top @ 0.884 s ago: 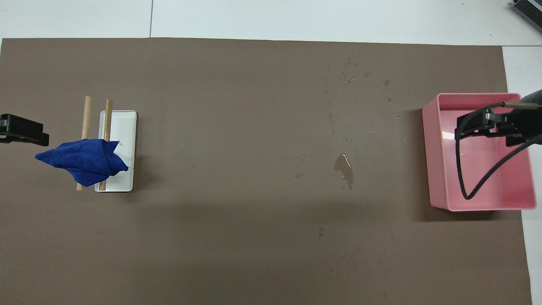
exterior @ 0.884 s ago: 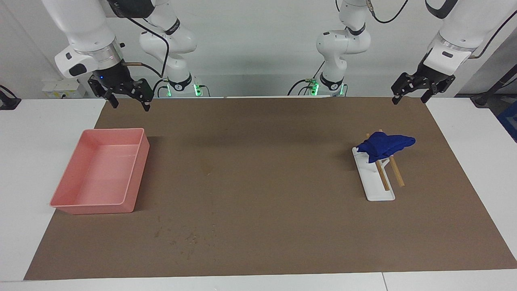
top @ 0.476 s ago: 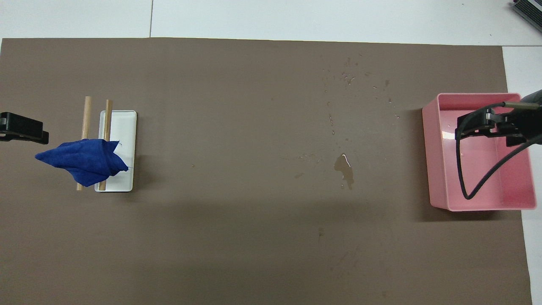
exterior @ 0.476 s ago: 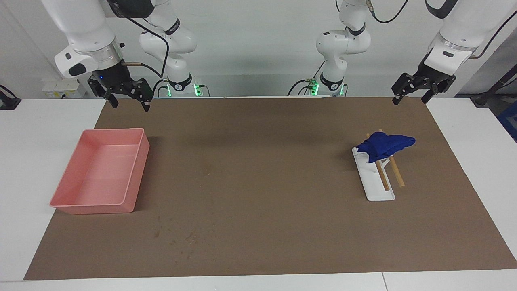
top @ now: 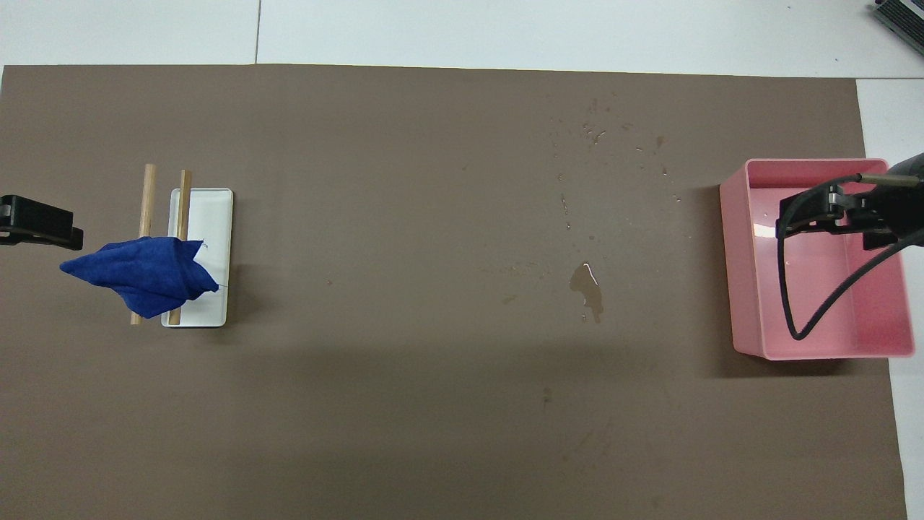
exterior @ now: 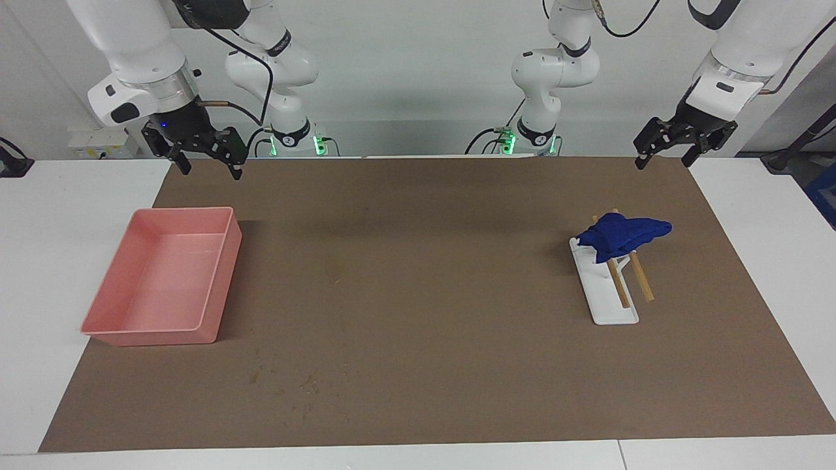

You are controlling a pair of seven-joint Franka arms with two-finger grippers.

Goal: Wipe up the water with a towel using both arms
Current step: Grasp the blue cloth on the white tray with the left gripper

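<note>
The deep-blue towel (exterior: 624, 236) hangs bunched over two wooden rods of a white rack (exterior: 610, 307) toward the left arm's end of the brown mat; it also shows in the overhead view (top: 141, 276). A small water puddle (top: 586, 283) lies on the mat between the rack and the pink tray, closer to the tray, with scattered droplets (top: 593, 133) farther from the robots. My left gripper (exterior: 662, 161) is open and empty, raised over the mat's edge, apart from the towel; overhead it (top: 40, 226) shows beside the towel. My right gripper (exterior: 210, 170) is open and empty, raised over the pink tray's end nearest the robots.
The pink tray (exterior: 219, 274) stands at the right arm's end of the mat, with a wet sheen inside; in the overhead view the tray (top: 738, 274) is partly covered by the right gripper (top: 830, 213) and its black cable. White table surrounds the brown mat (exterior: 418, 261).
</note>
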